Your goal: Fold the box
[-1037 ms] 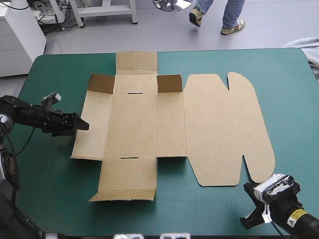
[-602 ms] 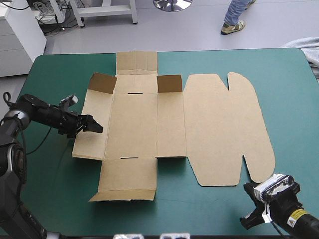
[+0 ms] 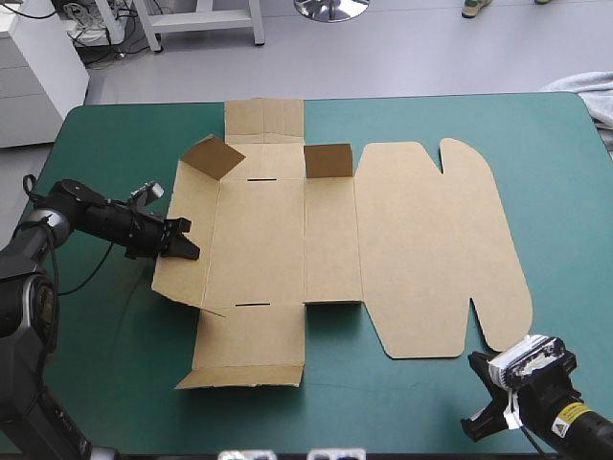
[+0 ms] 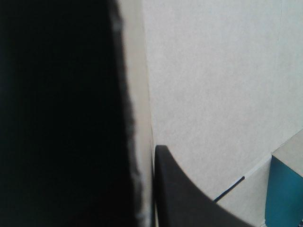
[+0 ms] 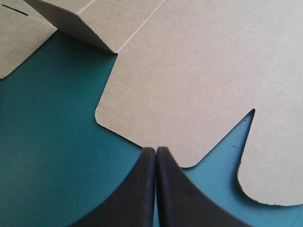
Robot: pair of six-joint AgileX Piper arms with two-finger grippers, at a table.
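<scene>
Box (image 3: 421,240) left wall, pinched by the left pincer (image 3: 187,243), has tilted up since earlier; right pincer (image 5: 156,153) rests clenched at the near-right corner of the desk (image 3: 96,383).

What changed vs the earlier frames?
Left gripper moved right onto the left wall of the box, jaws closed on its edge, tilting it up; the box slid slightly right. Right gripper stayed put, shut.
</scene>
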